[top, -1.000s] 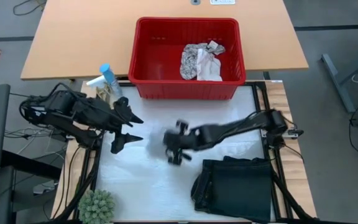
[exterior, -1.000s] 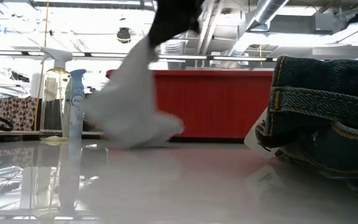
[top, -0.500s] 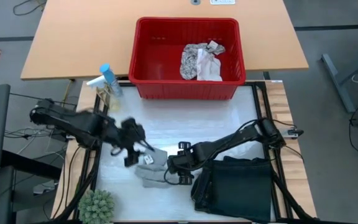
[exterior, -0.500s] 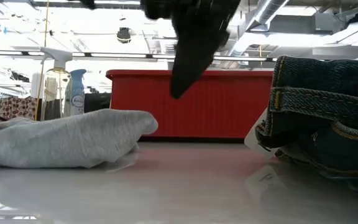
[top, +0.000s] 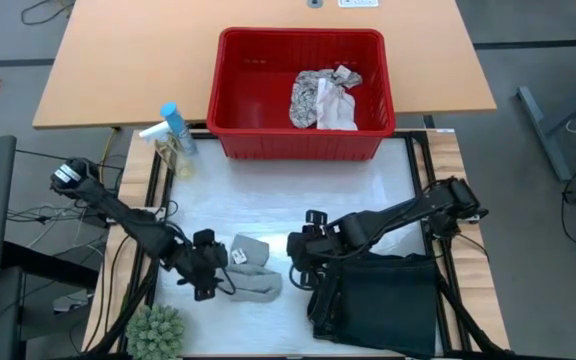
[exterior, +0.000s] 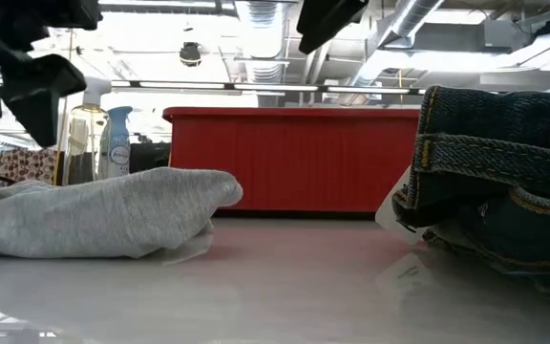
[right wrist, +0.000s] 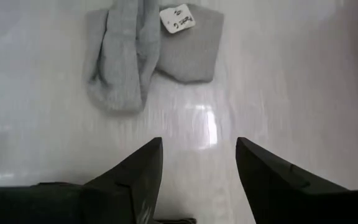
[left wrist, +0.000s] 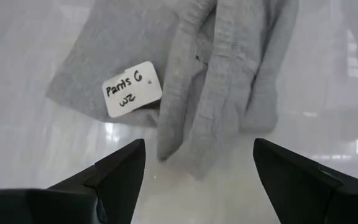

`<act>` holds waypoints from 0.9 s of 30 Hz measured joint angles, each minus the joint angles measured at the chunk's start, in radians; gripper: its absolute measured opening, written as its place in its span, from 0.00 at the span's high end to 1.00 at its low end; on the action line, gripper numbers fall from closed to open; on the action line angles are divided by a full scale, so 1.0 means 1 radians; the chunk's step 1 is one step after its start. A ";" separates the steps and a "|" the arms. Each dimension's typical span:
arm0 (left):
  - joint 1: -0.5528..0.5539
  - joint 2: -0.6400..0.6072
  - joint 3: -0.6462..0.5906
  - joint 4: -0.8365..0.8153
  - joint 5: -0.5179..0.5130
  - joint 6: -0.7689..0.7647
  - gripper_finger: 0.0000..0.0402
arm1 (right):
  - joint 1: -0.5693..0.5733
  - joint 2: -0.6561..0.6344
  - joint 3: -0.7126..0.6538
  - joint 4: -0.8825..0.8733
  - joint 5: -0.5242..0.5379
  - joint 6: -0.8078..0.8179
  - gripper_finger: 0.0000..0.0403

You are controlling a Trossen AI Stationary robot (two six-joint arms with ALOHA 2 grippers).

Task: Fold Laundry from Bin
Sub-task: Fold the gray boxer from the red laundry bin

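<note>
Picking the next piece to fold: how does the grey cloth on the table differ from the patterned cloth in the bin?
The grey cloth is plain, lies on the white table between both open grippers and carries a handwritten tag. The patterned cloth is white-grey, crumpled, and sits inside the red bin, away from both arms. Both lie unfolded.

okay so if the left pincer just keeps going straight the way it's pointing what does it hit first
Most likely the grey cloth: it lies directly ahead of the open left pincer, with only bare white tabletop between. How far off it is can't be judged.
</note>
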 joint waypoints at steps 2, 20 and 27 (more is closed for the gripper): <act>-0.019 0.000 -0.015 0.025 -0.023 0.000 0.28 | -0.001 -0.008 0.000 -0.002 0.003 0.006 0.43; -0.042 0.051 -0.132 0.226 -0.067 0.072 0.53 | -0.002 -0.005 0.000 -0.001 0.006 0.034 0.44; -0.042 0.181 -0.133 0.263 -0.027 0.071 0.70 | -0.002 -0.005 0.000 0.003 0.006 0.052 0.44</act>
